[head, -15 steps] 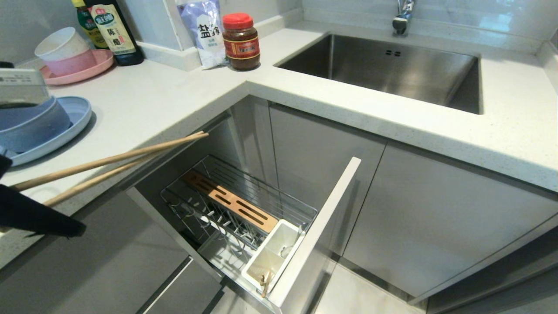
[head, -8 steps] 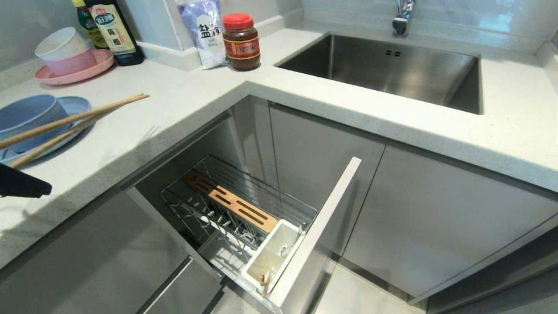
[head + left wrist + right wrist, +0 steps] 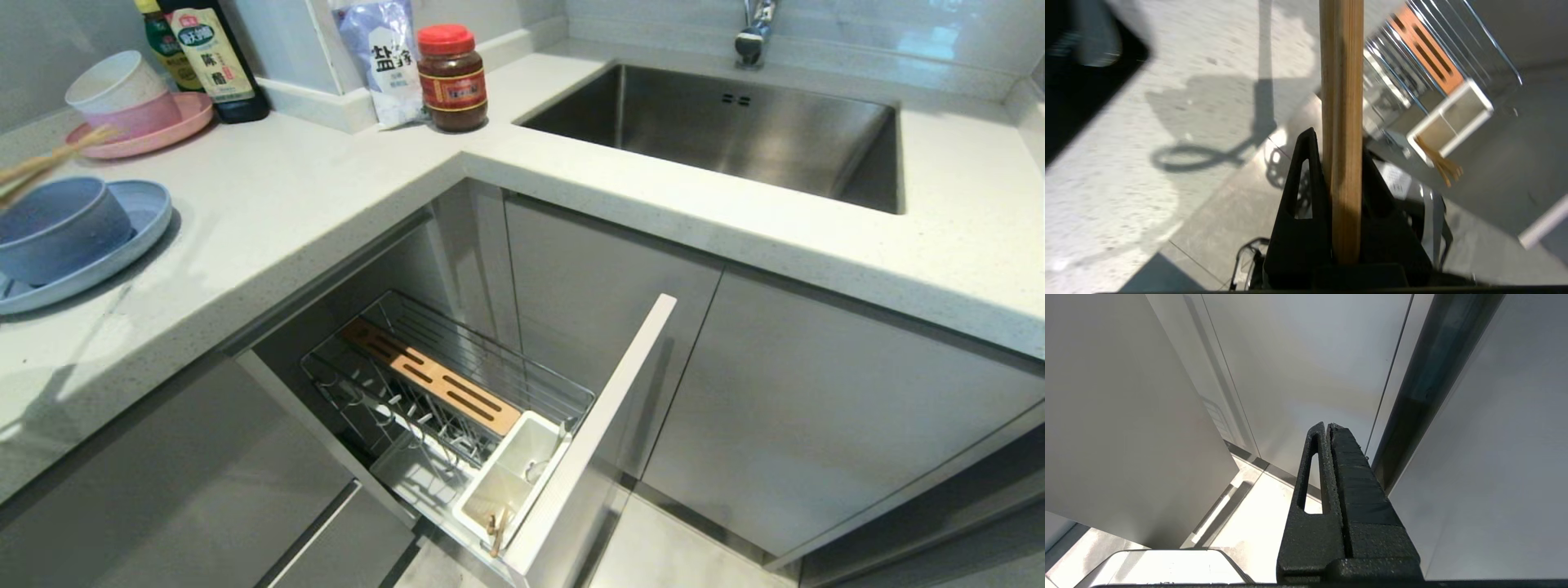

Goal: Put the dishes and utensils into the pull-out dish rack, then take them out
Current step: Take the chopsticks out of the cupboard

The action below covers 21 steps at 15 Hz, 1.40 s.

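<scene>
the left claw point(image 3: 1341, 192) is clamped on the pair of wooden chopsticks point(image 3: 1342, 122), which run straight out from between its fingers. in the head view only their blurred tips point(image 3: 49, 163) show, above the counter point(image 3: 310, 188) at its far left edge, over the pale blue bowl point(image 3: 57, 233) that sits on the pale blue plate point(image 3: 135, 233). the step in hand looks like carrying the chopsticks from the pull-out dish rack point(image 3: 445, 392) to the counter. to do it well, keep the grip firm so the sticks stay parallel, lift them clear of the bowl's rim, and lay them down on the counter at the left. the right claw point(image 3: 1331, 465) hangs low beside the cabinet fronts with its fingers pressed together, empty.
</scene>
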Tool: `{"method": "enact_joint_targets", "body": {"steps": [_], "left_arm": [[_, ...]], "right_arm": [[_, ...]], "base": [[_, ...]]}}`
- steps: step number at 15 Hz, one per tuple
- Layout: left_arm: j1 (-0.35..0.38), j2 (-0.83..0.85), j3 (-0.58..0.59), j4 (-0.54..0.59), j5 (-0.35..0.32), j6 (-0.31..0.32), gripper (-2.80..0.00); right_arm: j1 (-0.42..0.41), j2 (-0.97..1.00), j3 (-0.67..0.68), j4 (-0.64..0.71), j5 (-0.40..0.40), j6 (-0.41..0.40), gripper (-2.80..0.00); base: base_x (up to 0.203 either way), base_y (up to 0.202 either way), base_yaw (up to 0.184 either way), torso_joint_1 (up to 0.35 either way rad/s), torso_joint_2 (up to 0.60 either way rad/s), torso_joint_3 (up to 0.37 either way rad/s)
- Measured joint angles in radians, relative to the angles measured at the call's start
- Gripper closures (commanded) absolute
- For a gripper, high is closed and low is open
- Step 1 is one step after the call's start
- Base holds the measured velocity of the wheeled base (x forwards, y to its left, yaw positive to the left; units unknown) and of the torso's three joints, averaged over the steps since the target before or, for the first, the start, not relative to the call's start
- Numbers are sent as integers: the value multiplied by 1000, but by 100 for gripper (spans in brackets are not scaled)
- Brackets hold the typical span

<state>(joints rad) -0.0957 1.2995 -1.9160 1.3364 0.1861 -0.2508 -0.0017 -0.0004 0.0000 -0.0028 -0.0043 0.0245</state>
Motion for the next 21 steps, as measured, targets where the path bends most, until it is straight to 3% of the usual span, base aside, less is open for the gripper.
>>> {"method": "enact_joint_targets", "body": {"steps": [9,13,16,21], "left_arm": [[354,-46,30,-39,30,14,0],[547,-42,154,-173,25,16,0],[610,-25,269,-307,6,14,0],[619,29,387,-466,-100,17,0]], "right_arm": [[0,0,0,0,0,0,0],[0,0,0,0,0,0,0],[0,0,0,0,0,0,0],[0,0,0,0,0,0,0]], "base": [[0,0,0,0,0,0],[0,0,0,0,0,0],[0,0,0,0,0,0],[0,0,0,0,0,0]]}}
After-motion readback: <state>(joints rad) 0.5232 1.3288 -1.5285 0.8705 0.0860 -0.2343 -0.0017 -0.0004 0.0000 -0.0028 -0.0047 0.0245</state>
